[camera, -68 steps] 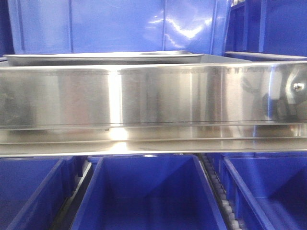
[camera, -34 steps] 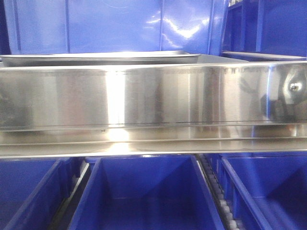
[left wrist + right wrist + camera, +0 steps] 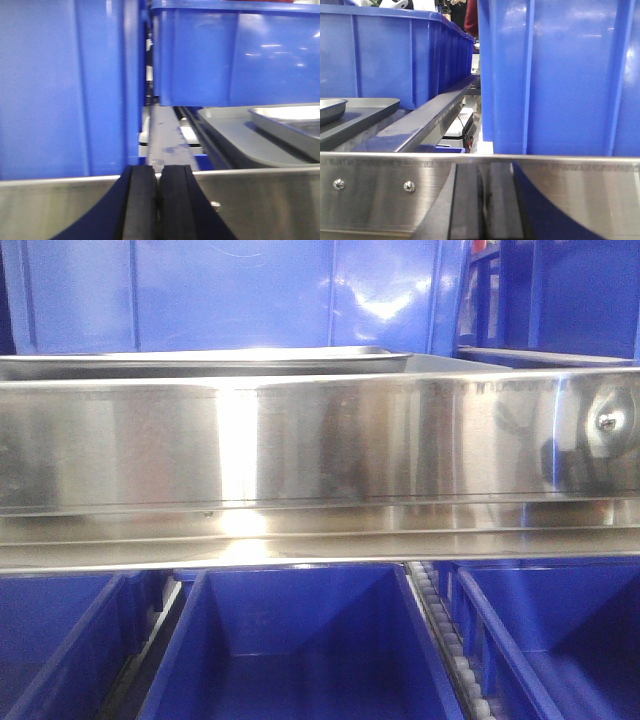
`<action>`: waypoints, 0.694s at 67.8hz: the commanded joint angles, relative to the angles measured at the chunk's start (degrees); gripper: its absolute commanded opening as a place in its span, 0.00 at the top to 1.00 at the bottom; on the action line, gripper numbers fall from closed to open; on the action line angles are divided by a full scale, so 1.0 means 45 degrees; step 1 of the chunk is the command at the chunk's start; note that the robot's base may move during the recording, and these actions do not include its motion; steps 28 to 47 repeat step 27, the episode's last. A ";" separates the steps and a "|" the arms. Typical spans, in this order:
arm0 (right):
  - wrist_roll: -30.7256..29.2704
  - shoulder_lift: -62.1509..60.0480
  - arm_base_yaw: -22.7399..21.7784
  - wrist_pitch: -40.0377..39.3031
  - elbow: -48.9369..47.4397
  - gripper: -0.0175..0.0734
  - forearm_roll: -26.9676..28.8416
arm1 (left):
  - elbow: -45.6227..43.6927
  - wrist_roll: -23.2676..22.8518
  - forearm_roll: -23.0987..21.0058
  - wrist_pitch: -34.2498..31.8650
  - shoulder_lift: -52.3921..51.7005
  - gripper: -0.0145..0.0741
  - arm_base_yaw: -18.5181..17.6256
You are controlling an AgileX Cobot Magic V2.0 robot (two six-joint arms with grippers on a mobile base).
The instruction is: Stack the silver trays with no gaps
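1. Left wrist view: the left pincer [image 3: 158, 200] has its pads pressed together, empty, low in front of the steel shelf panel [image 3: 270, 202]; the silver trays [image 3: 292, 125] lie ahead to its right.
2. Right wrist view: the right pincer [image 3: 485, 200] is likewise together; the trays sit ahead-left, long axis across, neither arm clearly nearer.

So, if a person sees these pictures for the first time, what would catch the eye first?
Most striking is the broad shiny steel panel running across the whole front view, with a screw near its right end. Just above and behind it lies a silver tray, seen edge-on. Blue plastic bins fill everything else, above and below, and in each wrist view the left gripper and right gripper show black fingers pressed together, holding nothing.
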 commanded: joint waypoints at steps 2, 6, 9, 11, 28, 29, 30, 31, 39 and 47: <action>-0.0063 -0.0051 -0.0049 -0.0257 -0.0005 0.83 0.0046 | -0.0025 0.0000 -0.0269 -0.0120 -0.0073 0.85 -0.0058; -0.0063 -0.0051 -0.0049 -0.0257 -0.0005 0.83 0.0046 | -0.0025 0.0000 -0.0269 -0.0120 -0.0073 0.85 -0.0058; -0.0063 -0.0051 -0.0049 -0.0257 -0.0005 0.83 0.0046 | -0.0025 0.0000 -0.0269 -0.0120 -0.0073 0.85 -0.0058; -0.0063 -0.0051 -0.0049 -0.0257 -0.0005 0.83 0.0046 | -0.0025 0.0000 -0.0269 -0.0120 -0.0073 0.85 -0.0058; -0.0063 -0.0051 -0.0049 -0.0257 -0.0005 0.83 0.0046 | -0.0025 0.0000 -0.0269 -0.0120 -0.0073 0.85 -0.0058; -0.0063 -0.0051 -0.0049 -0.0257 -0.0005 0.83 0.0046 | -0.0025 0.0000 -0.0269 -0.0120 -0.0073 0.85 -0.0058; -0.0063 -0.0051 -0.0049 -0.0257 -0.0005 0.83 0.0046 | -0.0025 0.0000 -0.0269 -0.0120 -0.0073 0.85 -0.0058; -0.0063 -0.0051 -0.0049 -0.0257 -0.0005 0.83 0.0046 | -0.0025 0.0000 -0.0269 -0.0120 -0.0073 0.85 -0.0058; -0.0063 -0.0051 -0.0049 -0.0257 -0.0005 0.83 0.0046 | -0.0025 0.0000 -0.0269 -0.0120 -0.0073 0.85 -0.0058; -0.0063 -0.0051 -0.0049 -0.0257 -0.0005 0.83 0.0046 | -0.0025 0.0000 -0.0269 -0.0120 -0.0073 0.85 -0.0058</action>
